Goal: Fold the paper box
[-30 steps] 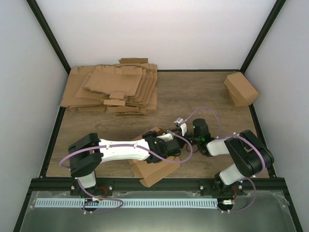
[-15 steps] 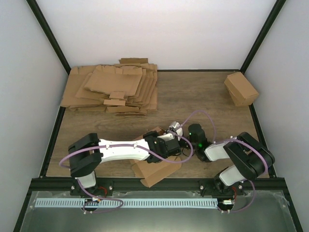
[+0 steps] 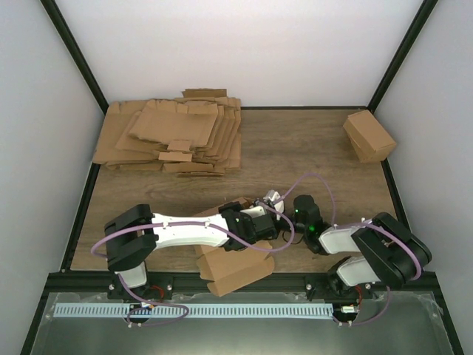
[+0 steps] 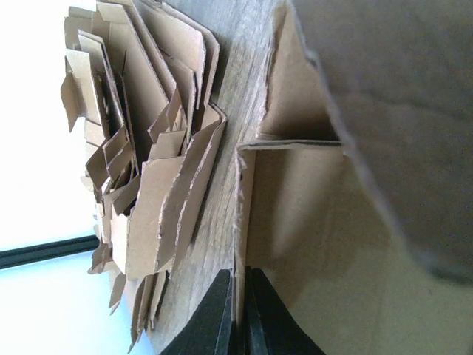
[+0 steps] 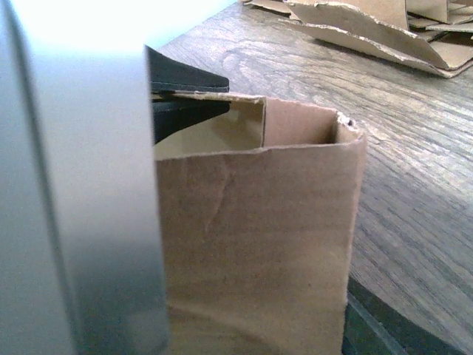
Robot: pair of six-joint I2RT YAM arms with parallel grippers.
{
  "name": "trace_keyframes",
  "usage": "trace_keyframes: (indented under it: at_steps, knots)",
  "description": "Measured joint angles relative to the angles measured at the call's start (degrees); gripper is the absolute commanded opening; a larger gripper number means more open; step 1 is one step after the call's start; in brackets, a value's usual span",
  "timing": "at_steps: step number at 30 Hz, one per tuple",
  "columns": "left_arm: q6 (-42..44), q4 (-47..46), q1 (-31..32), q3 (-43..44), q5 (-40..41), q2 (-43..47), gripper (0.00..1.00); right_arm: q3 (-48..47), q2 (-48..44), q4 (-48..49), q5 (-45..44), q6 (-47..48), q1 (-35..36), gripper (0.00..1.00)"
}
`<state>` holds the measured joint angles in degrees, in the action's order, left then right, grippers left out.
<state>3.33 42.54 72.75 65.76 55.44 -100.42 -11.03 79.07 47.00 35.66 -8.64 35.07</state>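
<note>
cardboard of the paper box (image 3: 238, 272), at six o'clock on the table (image 3: 318, 148), is pinched by one wall in the left gripper (image 4: 238, 305), so the right gripper (image 3: 275, 205), set astride its open end (clamped or not, i cannot tell), should probably press squarely along the fold.

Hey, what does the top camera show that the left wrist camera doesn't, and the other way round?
Only the top view: the left arm, the right arm and the brown cardboard cuboid in the far right corner. Only the left wrist view: the left gripper pinched shut on a wall edge of the paper box. Both: the pile of flat sheets, the paper box and the wooden table.
</note>
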Motion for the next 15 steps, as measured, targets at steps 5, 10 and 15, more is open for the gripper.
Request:
trace_keyframes:
  at_steps: [5, 10, 15]
  knots:
    - [0.39, -0.02, 0.09, -0.57, 0.00, 0.42, 0.04, 0.11, -0.09, -0.17, 0.22, -0.39, -0.07, 0.61]
    - [0.66, -1.01, 0.42, -0.74, -0.02, 1.11, 0.04, 1.22, -2.82, -0.15, 1.70, -1.51, 0.00, 0.72]
    - [1.18, -2.05, 0.48, -1.27, 1.01, 1.81, 0.04, 2.82, -5.51, -0.33, 3.89, -2.89, 0.31, 0.75]
